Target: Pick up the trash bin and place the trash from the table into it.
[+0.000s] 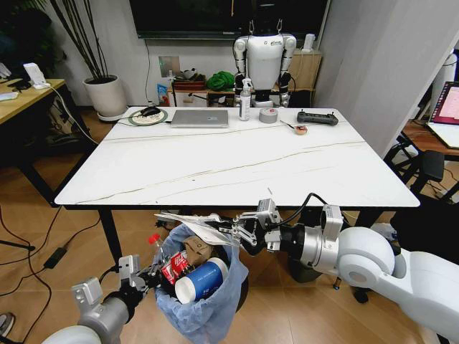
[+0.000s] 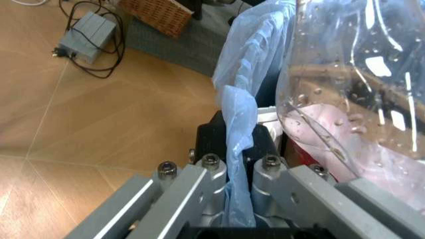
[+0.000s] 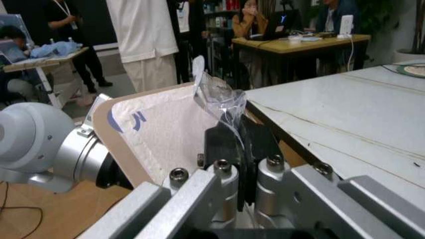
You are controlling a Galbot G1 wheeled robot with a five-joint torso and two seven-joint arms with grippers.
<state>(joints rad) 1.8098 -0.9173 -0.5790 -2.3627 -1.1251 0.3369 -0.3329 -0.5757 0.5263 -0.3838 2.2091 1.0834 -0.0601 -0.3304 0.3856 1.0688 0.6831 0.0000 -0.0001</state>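
Right tool (image 1: 231, 231) pinching clear wrapper (image 1: 192, 222) above trash bin (image 1: 203, 301); left tool (image 1: 152, 276) clamped on bin's rim.

Even, bright indoor light; sheen on the table (image 1: 237, 165); wrist views soft close up.

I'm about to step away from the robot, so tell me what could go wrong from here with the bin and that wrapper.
The left gripper holds the small round dark trash bin only by its crinkly light-blue bag; the bag could tear or slip. The bin is heaped, so the blue paper cup might tumble out. The right gripper's clear wrapper may miss the bin.
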